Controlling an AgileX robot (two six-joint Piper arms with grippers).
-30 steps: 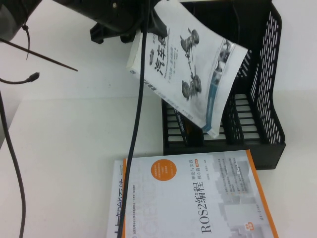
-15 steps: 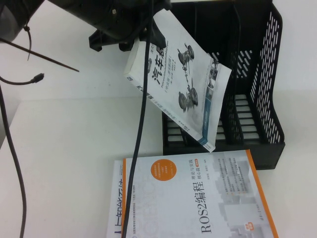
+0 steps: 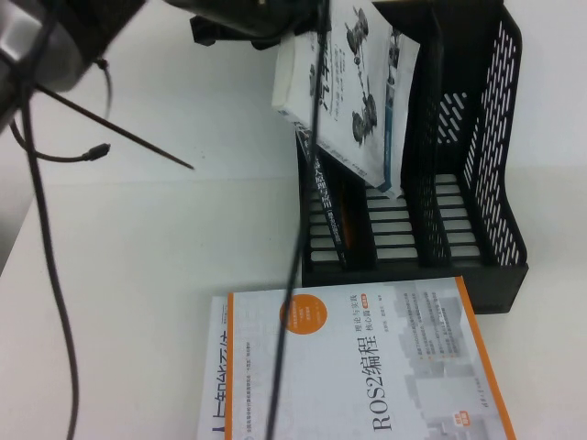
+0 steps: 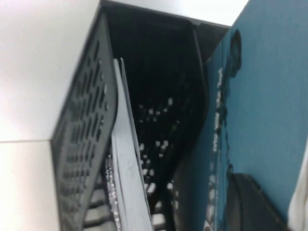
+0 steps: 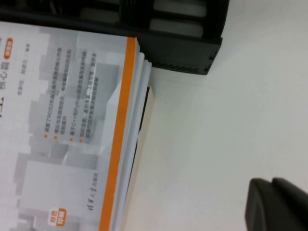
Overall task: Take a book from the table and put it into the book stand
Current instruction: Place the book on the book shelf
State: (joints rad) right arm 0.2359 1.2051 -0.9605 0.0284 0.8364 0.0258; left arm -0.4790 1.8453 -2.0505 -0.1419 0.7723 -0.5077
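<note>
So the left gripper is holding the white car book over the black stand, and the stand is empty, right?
Not quite: the black slotted plastic book stand already has a dark-spined book in its leftmost slot, as the high view shows. The left gripper does hold the white-grey paperback with the car drawing over it. The right gripper hovers above the white table.

Table [image 3: 147, 257]: book stand [image 3: 495, 266], ROS2 book [image 3: 367, 367]

overhead view, two close wrist views
</note>
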